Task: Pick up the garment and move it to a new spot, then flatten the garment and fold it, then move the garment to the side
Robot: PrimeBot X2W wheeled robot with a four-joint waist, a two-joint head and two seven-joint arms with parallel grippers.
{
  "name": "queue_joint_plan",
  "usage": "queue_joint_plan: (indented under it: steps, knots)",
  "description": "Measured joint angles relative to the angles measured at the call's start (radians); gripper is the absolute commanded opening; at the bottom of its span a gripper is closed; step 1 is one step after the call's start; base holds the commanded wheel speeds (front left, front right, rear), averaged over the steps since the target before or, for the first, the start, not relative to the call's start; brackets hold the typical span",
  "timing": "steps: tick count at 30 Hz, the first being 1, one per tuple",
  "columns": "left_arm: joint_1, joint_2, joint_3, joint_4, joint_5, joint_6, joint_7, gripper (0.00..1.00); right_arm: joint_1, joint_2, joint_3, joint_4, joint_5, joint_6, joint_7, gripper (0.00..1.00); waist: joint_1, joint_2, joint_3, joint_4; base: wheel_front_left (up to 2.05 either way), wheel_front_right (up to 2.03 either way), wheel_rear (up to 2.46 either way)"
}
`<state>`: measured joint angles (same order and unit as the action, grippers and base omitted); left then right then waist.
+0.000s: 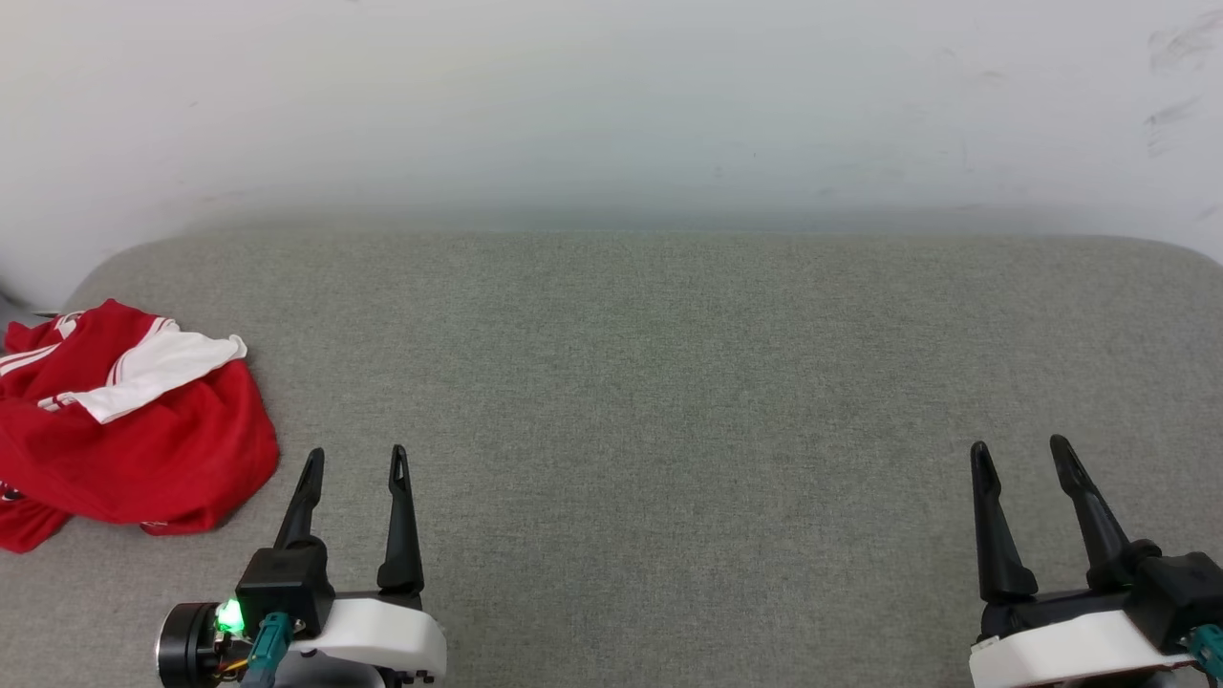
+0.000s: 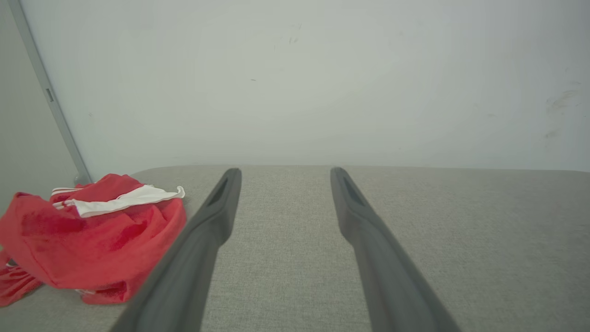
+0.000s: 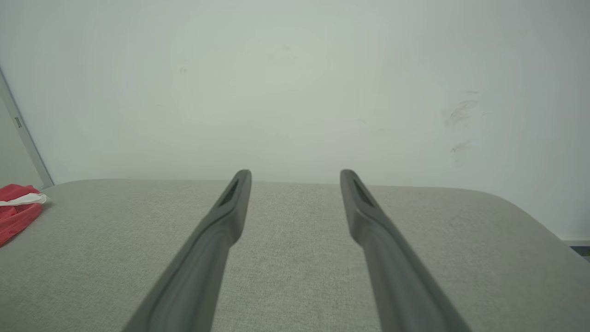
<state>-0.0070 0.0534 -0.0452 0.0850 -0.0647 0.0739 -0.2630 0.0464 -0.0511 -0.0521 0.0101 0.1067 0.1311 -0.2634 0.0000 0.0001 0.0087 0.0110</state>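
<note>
The garment [image 1: 124, 425] lies crumpled in a heap at the far left of the grey cloth surface, red with a white sleeve on top. It also appears in the left wrist view, the garment [image 2: 87, 240] left of the fingers, and as a small red edge, the garment [image 3: 16, 210], in the right wrist view. My left gripper [image 1: 356, 461] stands open at the lower left, just right of the heap and apart from it, with nothing between its fingers. Far from the cloth at the lower right, my right gripper [image 1: 1020, 452] is open and holds nothing.
The grey fabric-covered surface [image 1: 669, 401] stretches wide between the two grippers and ends at a white wall [image 1: 611, 105] behind. Its corners are rounded. A grey metal strip [image 2: 48, 97] runs up the wall at the far left.
</note>
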Motion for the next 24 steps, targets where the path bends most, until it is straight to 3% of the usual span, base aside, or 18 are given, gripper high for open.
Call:
queue_joint_plan:
  steps: [24]
  knots:
    - [0.001,-0.002,0.006,0.051,-0.028,-0.004,0.000,1.00,0.000,0.000,0.005,0.027,0.036,0.000,0.000,1.00,0.0000,0.0000,-0.004,0.004,0.00,0.00,0.00]
